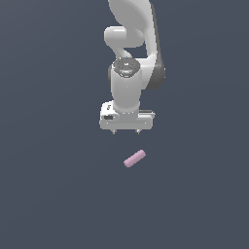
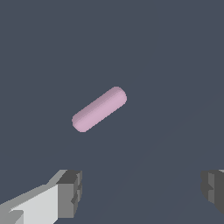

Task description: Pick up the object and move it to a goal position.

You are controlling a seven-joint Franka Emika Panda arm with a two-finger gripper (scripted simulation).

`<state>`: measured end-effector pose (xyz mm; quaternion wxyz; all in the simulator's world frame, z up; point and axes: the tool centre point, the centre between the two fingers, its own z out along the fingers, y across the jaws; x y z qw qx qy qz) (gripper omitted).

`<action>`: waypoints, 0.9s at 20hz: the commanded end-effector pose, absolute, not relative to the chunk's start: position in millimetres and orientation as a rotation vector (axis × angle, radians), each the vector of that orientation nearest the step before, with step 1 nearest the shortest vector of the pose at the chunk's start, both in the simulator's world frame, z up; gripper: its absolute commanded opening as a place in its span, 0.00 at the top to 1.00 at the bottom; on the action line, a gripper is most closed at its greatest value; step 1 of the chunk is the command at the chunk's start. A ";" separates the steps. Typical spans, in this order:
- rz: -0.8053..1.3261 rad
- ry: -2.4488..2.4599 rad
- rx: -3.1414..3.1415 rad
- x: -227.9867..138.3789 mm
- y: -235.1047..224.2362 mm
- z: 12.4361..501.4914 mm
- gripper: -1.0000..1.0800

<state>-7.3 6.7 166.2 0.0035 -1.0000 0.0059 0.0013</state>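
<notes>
The object (image 1: 134, 158) is a small pale pink rod with rounded ends, lying at a slant on the flat dark grey-blue floor. In the exterior view it rests a little below and slightly to the right of my white gripper (image 1: 126, 131), apart from it. The wrist view shows the object (image 2: 99, 109) beyond my gripper (image 2: 142, 190), off the line between the fingers. My gripper is open: the two grey pads (image 2: 72, 192) stand far apart with nothing between them.
The white arm (image 1: 133, 44) rises behind the gripper toward the top of the exterior view. Around it lies only the plain dark floor (image 1: 53, 185).
</notes>
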 end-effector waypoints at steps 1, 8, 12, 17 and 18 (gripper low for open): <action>0.004 0.018 -3.135 -7.3 6.7 166.2 0.04; -0.011 -0.071 -3.126 -4.5 34.5 172.0 0.04; -0.016 -0.113 -3.122 -4.1 45.2 174.8 0.04; -0.015 -0.087 -3.123 -3.6 43.0 173.2 0.04; -0.014 -0.077 -3.123 -3.2 43.3 172.5 0.04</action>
